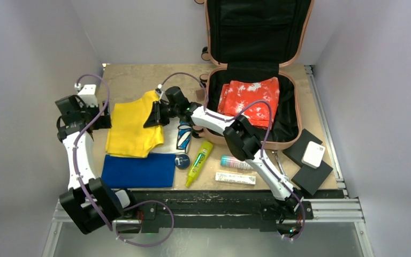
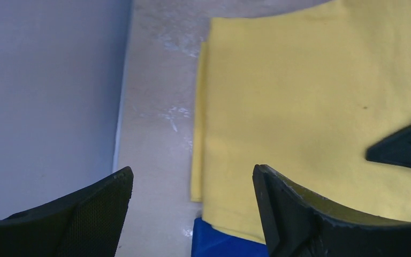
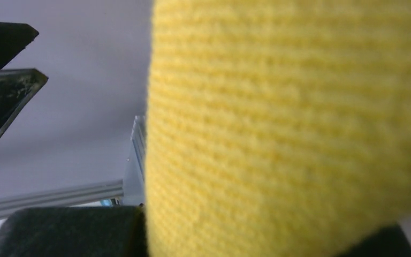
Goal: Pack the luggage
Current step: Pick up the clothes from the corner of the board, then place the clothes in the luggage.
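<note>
The luggage [image 1: 286,115] lies open at the far right of the counter [image 1: 128,80]. Its lid leans upright against the back wall and its base rests flat, with a red-and-white patterned cloth [image 1: 249,99] folded inside on the black lining.

The right arm reaches leftward past the near left corner of the case to a yellow cloth [image 1: 134,128] spread on the counter. The right hand [image 1: 154,115] sits at that cloth's right edge, which is raised off the surface there. The wrist view is filled with blurred yellow knit between the dark pads [image 3: 59,233], so the hand appears to be clenched on the yellow cloth, though the grip itself is not sharply seen.

The left hand [image 1: 104,122] hangs at the cloth's left edge, released, its fingers [image 2: 305,214] spread wide above bare counter and the yellow border, holding nothing.

A blue cloth [image 1: 139,170] lies nearer the arms, its far edge tucked under the yellow one. To its right are a round blue tin [image 1: 182,160], a yellow-green tube [image 1: 199,162], a pale tube [image 1: 235,162] and a flat white box [image 1: 235,178]. Two black pads [image 1: 310,171] lie just right of the case.
</note>
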Motion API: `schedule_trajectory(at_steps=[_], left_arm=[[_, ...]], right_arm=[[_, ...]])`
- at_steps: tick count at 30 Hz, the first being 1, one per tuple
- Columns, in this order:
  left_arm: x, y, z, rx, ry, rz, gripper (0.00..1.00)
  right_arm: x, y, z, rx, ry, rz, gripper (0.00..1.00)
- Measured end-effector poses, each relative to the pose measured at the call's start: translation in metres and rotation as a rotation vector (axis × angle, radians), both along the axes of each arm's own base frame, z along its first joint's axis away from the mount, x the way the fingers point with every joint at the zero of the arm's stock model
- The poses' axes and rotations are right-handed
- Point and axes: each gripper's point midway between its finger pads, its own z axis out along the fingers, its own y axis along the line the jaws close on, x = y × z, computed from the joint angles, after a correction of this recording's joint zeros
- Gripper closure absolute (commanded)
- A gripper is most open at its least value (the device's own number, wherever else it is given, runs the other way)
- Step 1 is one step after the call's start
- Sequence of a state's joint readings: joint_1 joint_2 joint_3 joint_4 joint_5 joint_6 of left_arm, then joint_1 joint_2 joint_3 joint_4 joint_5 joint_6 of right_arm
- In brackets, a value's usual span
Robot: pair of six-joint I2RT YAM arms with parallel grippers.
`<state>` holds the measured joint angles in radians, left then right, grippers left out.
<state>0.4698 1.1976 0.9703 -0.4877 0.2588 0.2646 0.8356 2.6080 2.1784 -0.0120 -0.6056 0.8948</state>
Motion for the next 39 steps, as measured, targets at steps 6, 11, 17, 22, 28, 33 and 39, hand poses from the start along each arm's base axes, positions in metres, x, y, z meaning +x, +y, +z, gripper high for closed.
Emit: schedule_trajectory(at_steps=[6, 11, 17, 22, 28, 33, 39], left_arm=[[-0.01, 0.016, 0.021, 0.007, -0.057, 0.077, 0.18], [-0.013, 0.011, 0.007, -0.033, -0.032, 0.079, 0.18], [-0.012, 0.008, 0.003, -0.053, -0.025, 0.075, 0.18], [-0.012, 0.007, 0.003, -0.061, -0.027, 0.077, 0.18], [-0.011, 0.006, 0.002, -0.067, -0.032, 0.069, 0.18], [-0.011, 0.004, 0.0, -0.074, -0.031, 0.061, 0.18], [-0.007, 0.001, -0.002, -0.095, -0.039, 0.046, 0.18]], right_arm=[[0.011, -0.015, 0.06, 0.02, -0.129, 0.003, 1.0], [0.041, -0.047, 0.114, 0.048, -0.231, -0.047, 1.0], [0.096, -0.12, 0.163, 0.049, -0.304, -0.173, 1.0], [0.131, -0.195, 0.179, 0.002, -0.325, -0.27, 1.0], [0.143, -0.285, 0.157, -0.084, -0.244, -0.328, 1.0], [0.136, -0.34, 0.129, -0.147, -0.144, -0.32, 1.0], [0.126, -0.38, 0.107, -0.235, -0.137, -0.279, 1.0]])
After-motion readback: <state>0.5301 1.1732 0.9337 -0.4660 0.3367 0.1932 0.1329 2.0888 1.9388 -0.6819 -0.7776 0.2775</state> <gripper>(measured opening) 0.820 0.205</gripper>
